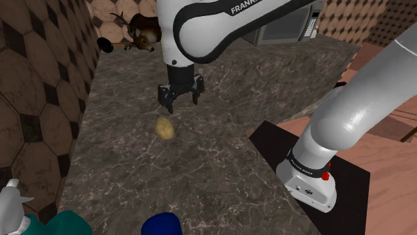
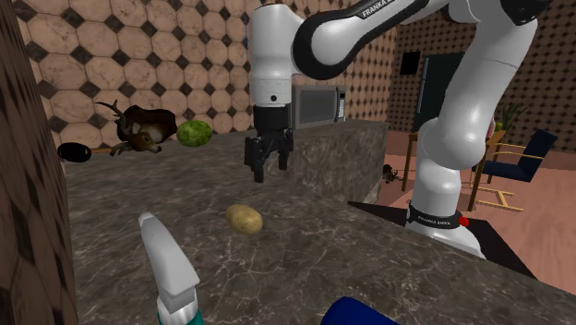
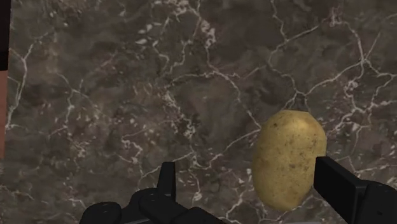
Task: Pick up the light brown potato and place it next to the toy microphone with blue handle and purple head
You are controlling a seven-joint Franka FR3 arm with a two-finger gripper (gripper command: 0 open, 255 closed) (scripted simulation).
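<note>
The light brown potato (image 1: pixel 165 128) (image 2: pixel 244 219) lies on the dark marbled countertop (image 1: pixel 220 167). My black gripper (image 1: pixel 179 103) (image 2: pixel 268 171) hangs open a little above the counter, just beyond the potato towards the back wall. In the wrist view the potato (image 3: pixel 289 159) lies below the gripper (image 3: pixel 248 178), between the spread fingers and close to one of them, untouched. A rounded blue thing (image 1: pixel 161 224) (image 2: pixel 362 312) pokes in at the counter's near edge, cut off, and I cannot tell what it is.
A toy deer (image 1: pixel 137 33) (image 2: pixel 138 129), a black oval object (image 1: pixel 105 45) and a green ball (image 2: pixel 194 134) sit by the back wall. A microwave (image 1: pixel 287 23) (image 2: pixel 318 106) stands at the far end. A white and teal bottle (image 2: pixel 171 268) stands near the front.
</note>
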